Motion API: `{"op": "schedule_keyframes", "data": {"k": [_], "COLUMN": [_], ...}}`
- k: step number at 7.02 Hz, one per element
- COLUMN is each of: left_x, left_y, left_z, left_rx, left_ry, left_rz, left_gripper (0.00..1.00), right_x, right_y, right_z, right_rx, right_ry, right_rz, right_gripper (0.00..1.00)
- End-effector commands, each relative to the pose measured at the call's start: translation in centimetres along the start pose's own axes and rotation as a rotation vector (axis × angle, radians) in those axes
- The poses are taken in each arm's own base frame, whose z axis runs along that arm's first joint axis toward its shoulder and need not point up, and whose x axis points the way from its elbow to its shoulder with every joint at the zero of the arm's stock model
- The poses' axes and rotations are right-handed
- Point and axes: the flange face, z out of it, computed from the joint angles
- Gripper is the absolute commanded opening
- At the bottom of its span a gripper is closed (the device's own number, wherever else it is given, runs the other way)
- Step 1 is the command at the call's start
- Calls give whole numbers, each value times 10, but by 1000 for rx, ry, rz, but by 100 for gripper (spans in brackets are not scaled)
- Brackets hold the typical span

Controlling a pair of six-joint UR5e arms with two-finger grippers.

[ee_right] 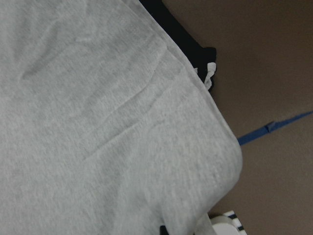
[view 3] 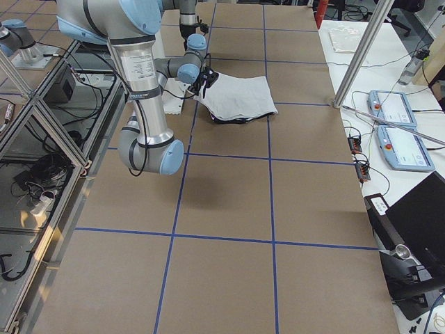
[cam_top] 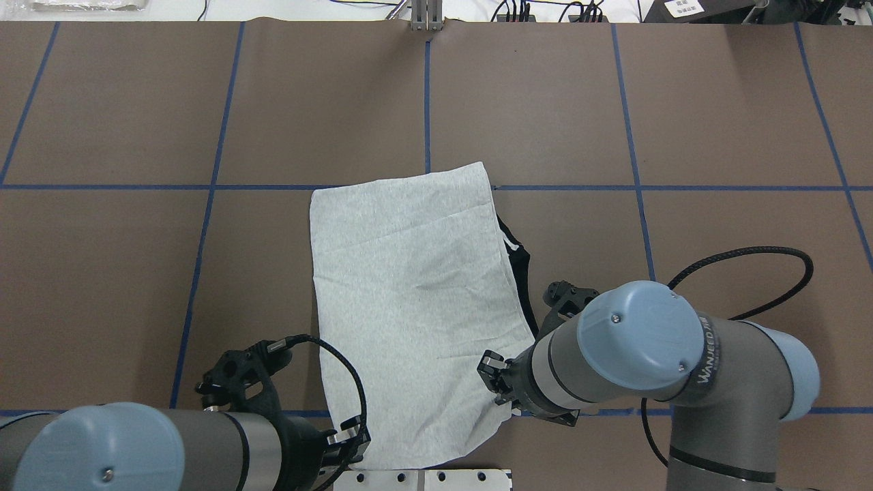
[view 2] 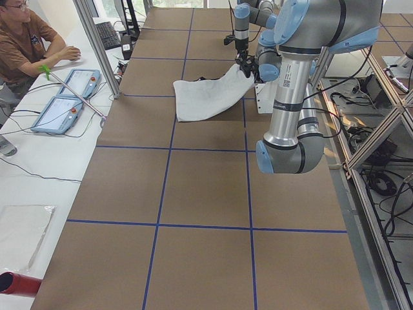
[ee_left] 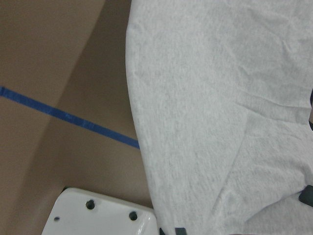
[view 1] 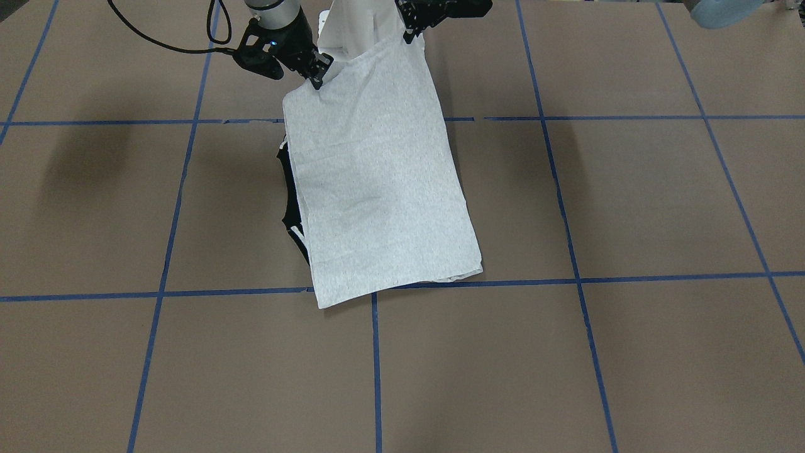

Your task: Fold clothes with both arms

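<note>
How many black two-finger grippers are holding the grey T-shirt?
2. The left black gripper pinches the light heather-grey T-shirt at its raised corner on the robot's left; the right black gripper pinches the opposite raised corner. Neither is hidden.

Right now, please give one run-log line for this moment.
left tool: grips shirt corner | right tool: grips other corner | shirt: that edge lifted, rest on table

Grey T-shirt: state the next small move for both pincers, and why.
Probably swing both pincers forward together, laying the held edge over the far end. The left pincer and right pincer each pinch a near corner of the light heather-grey T-shirt, raised off the brown table, while its far end lies flat.
</note>
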Motion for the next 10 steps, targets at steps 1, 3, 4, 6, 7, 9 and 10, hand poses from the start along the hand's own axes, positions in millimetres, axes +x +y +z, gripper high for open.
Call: {"op": "schedule_keyframes", "data": {"k": [1, 3, 4, 6, 7, 9, 10], "left_x": [-11, -13, -12, -10, -6, 14, 21], "left_y": [14, 16, 15, 10, -7, -44, -63], "left_z": [-45, -53, -55, -54, -53, -51, -58], "left_rx": [-26, -53, -52, -38, 1, 85, 126], "left_ry": [-42, -57, -52, -50, -48, -24, -1], "left_rz": [-18, -22, -24, -29, -40, -68, -62], "left_gripper": [0, 0, 0, 0, 0, 0, 0], "right_x": [12, 15, 13, -1, -13, -27, -40], "right_y": [21, 32, 31, 14, -6, -32, -56], "right_z": [-40, -66, -65, -46, -44, -61, -57], "right_rx": [-118, -206, -209, -169, -135, -86, -51], "right_ry": [-27, -42, -39, -24, -32, -73, -73], "right_rz": [-27, -43, -40, -20, 3, 28, 27], "right_gripper": [0, 0, 0, 0, 0, 0, 0]}}
